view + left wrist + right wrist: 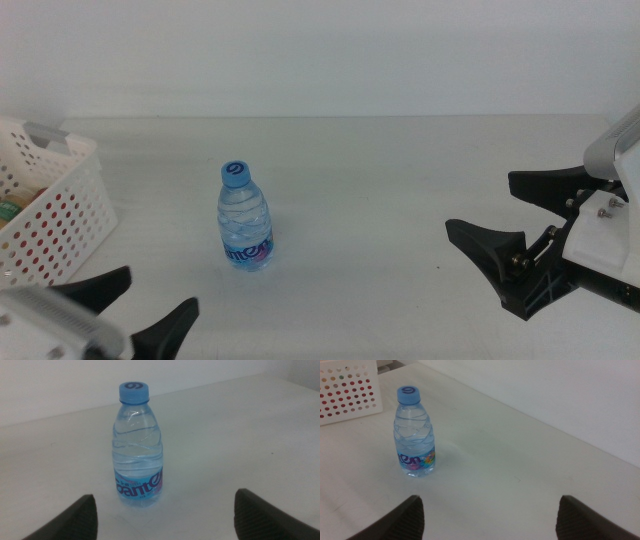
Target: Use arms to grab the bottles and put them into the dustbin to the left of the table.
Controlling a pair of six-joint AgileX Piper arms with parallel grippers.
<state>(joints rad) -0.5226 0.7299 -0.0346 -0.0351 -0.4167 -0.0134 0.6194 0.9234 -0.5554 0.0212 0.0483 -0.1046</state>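
A small clear water bottle (244,220) with a blue cap stands upright in the middle of the white table (400,180). My left gripper (140,305) is open and empty at the front left, with the bottle a short way ahead of its jaws; the left wrist view shows the bottle (138,445) between and beyond the open gripper (165,494). My right gripper (480,203) is open and empty at the right, well away from the bottle (415,435). The white perforated dustbin (60,205) stands at the left; red and green shapes show through its holes.
The white wall runs along the table's far edge. The dustbin also shows in the right wrist view (350,390), beyond the bottle. Bare tabletop lies between the bottle and the right gripper (490,497).
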